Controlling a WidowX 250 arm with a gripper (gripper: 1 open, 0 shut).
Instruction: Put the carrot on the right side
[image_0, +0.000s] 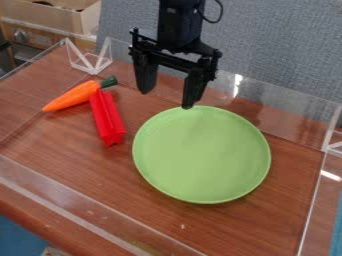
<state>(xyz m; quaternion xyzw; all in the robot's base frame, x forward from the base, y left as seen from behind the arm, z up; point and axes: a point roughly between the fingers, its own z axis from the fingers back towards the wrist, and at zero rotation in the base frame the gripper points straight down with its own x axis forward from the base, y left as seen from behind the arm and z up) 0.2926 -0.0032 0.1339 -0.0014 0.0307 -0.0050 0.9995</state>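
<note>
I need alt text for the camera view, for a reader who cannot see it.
A black gripper hangs open above a wooden table, holding nothing. An orange carrot and a red ribbed stick lie at left, beside a large light-green plate.

The arm (183, 12) above the claw (166, 82) is cut off by the top edge. The bench (54, 160) runs out past the left and bottom edges. Cardboard boxes (54, 20) at the upper left are cropped and blurred
</note>
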